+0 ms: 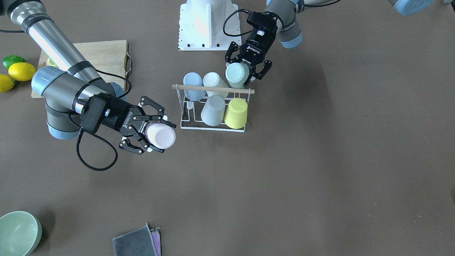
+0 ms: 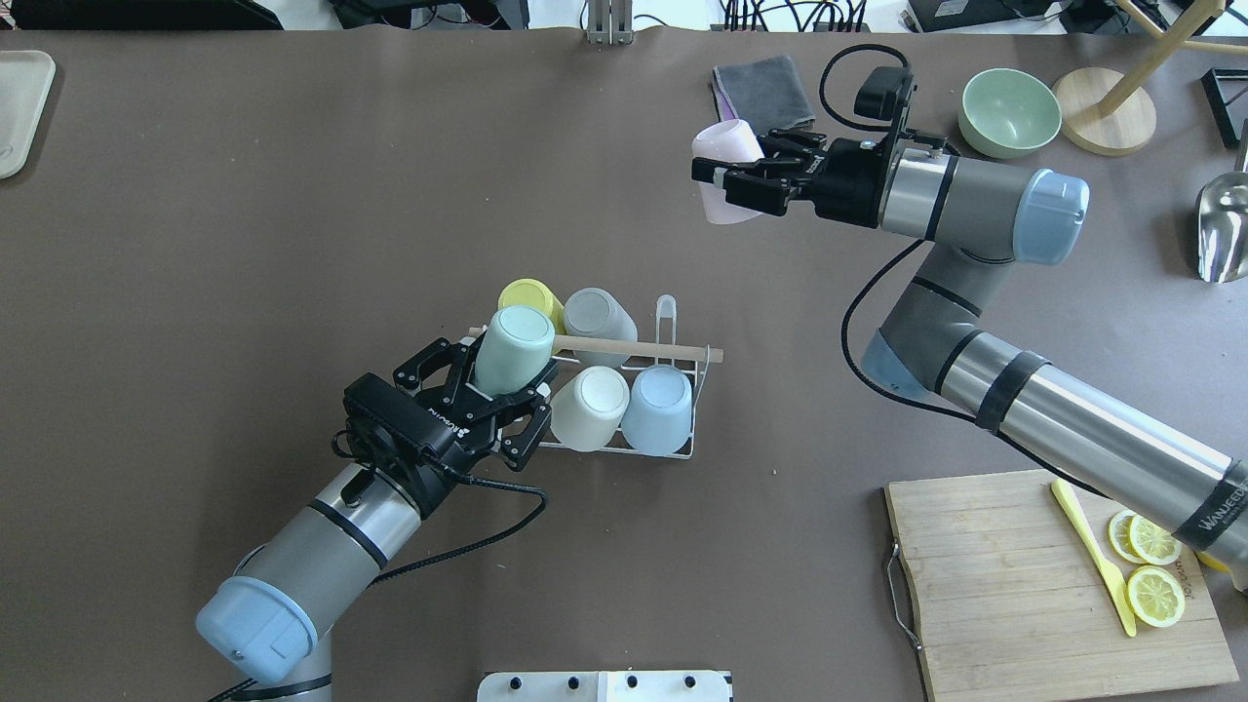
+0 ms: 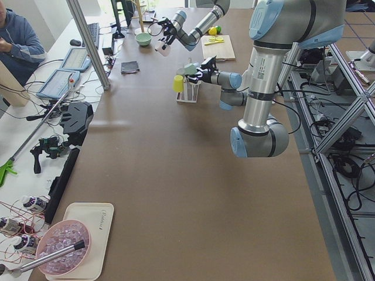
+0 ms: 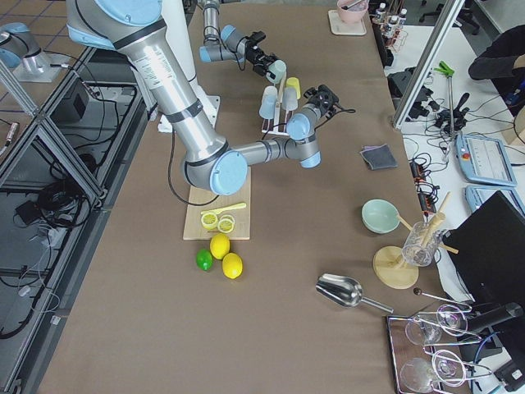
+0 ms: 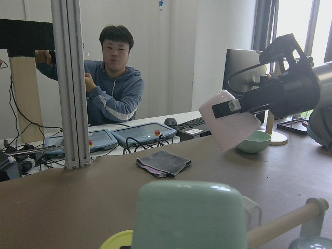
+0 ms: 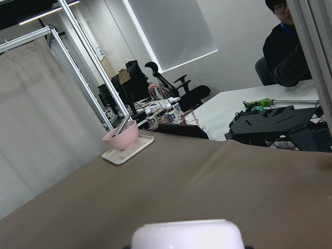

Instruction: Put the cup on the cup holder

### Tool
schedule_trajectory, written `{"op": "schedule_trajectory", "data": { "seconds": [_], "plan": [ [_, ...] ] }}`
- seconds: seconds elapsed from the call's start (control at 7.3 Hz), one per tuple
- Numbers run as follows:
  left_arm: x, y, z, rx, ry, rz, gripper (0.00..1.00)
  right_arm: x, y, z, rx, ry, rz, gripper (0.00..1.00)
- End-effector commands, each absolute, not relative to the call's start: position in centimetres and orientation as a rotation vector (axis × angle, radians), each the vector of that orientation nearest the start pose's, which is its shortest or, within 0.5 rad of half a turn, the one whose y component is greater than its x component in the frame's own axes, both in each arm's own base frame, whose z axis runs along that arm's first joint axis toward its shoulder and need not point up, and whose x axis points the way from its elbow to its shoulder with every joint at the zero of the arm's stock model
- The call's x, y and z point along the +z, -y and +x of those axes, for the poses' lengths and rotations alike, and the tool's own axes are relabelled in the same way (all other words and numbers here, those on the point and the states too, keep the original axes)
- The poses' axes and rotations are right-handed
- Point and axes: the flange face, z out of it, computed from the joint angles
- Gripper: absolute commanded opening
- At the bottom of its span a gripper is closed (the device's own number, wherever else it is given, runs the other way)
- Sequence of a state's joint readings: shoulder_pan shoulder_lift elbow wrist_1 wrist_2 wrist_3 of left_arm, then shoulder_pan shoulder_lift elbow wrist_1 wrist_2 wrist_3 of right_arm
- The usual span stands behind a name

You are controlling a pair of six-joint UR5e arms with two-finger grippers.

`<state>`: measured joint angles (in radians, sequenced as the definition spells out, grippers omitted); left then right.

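Observation:
The cup holder (image 2: 682, 450) is a white wire rack with a wooden rod (image 2: 634, 348) on top, at the table's middle; it also shows in the front view (image 1: 213, 128). Yellow (image 2: 526, 295), grey, cream and light-blue cups sit upside down on it. My left gripper (image 2: 497, 375) is shut on a mint-green cup (image 2: 514, 349), held tilted at the rack's end against the rod; it fills the bottom of the left wrist view (image 5: 189, 215). My right gripper (image 2: 726, 180) is shut on a pink cup (image 2: 723, 146), held in the air well away from the rack (image 1: 160, 136).
A wooden cutting board (image 2: 1014, 585) with lemon slices and a yellow knife lies near the right arm. A green bowl (image 2: 1009, 112) and a grey cloth (image 2: 765, 88) are at the far side. Lemons and a lime (image 1: 16, 71) lie beside the board.

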<state>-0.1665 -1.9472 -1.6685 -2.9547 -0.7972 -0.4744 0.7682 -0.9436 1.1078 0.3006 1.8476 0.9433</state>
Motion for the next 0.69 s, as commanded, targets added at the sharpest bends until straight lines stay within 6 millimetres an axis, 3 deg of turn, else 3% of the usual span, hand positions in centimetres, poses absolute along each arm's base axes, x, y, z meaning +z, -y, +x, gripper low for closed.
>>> {"op": "schedule_trajectory", "data": {
  "seconds": [0.0, 0.27, 0.55],
  "plan": [
    [26.4, 29.0, 50.6, -0.048, -1.068, 1.416, 0.31, 29.1, 53.7, -43.4, -0.225, 1.694, 1.111, 0.00],
    [26.5, 28.9, 50.6, -0.047, -1.066, 1.415, 0.98, 28.7, 51.9, -44.1, -0.270, 1.745, 1.080, 0.00],
    [26.5, 28.9, 50.7, -0.046, -1.065, 1.414, 0.98, 28.7, 50.6, -43.6, -0.318, 1.805, 1.111, 0.00]
  ]
}}
